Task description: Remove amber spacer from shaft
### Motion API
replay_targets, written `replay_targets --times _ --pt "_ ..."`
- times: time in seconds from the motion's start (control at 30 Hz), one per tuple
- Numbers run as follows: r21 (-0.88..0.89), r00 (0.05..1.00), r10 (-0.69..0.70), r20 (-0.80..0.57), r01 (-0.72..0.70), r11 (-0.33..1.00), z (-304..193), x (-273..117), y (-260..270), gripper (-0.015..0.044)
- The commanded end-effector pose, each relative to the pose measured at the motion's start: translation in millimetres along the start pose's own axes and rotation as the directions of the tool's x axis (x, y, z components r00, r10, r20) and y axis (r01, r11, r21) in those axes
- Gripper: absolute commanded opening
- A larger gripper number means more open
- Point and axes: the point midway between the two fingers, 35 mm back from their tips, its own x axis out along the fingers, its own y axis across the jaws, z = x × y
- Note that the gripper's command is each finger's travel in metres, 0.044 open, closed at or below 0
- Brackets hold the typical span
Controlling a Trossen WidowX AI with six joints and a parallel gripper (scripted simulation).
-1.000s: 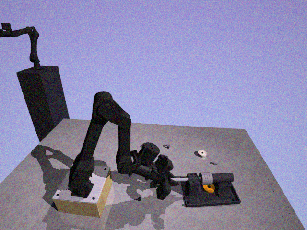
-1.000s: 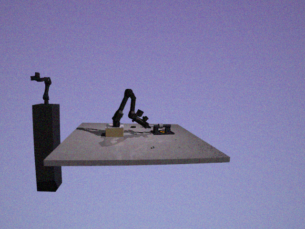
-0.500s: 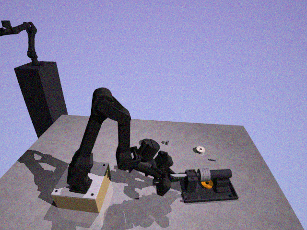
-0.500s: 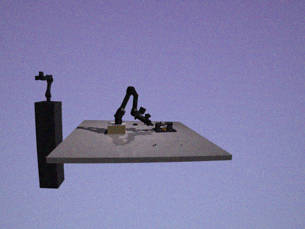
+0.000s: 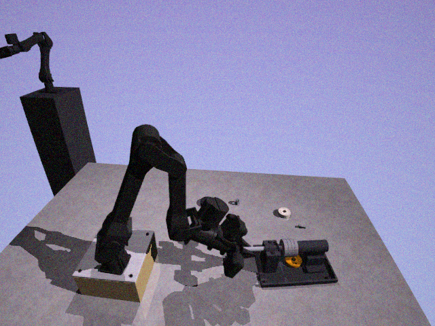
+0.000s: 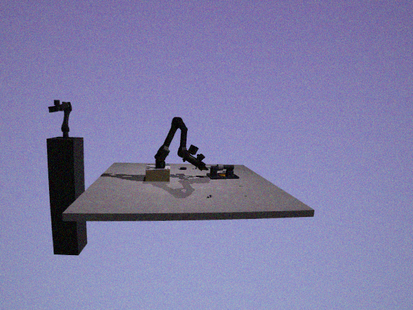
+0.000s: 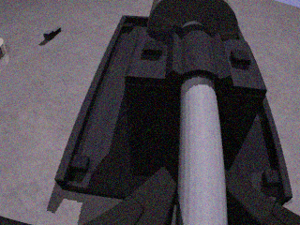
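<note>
Beneath the grey spacers (image 5: 289,246), hidden from the wrist view (jaws (image 5: 245,249) (image 6: 207,168) clamping the shaft (image 5: 255,248) (image 7: 202,155)), lies amber (image 5: 293,261) (image 6: 222,174).

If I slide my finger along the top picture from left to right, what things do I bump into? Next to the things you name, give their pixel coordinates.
Black pillar (image 5: 70,140) → wooden block (image 5: 109,288) → jaws (image 5: 244,246) → silver shaft (image 5: 255,248) → grey rings (image 5: 290,246) → dark cylinder (image 5: 313,246)
</note>
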Motion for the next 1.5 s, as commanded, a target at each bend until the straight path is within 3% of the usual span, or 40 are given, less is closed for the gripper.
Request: replay_targets --times 0.0,1.47 --pt "-0.002 1.000 0.004 0.009 -0.004 1.000 4.6 3.3 1.2 0.0000" --pt "-0.002 1.000 0.004 0.011 -0.004 1.000 12.5 15.9 1.3 0.0000"
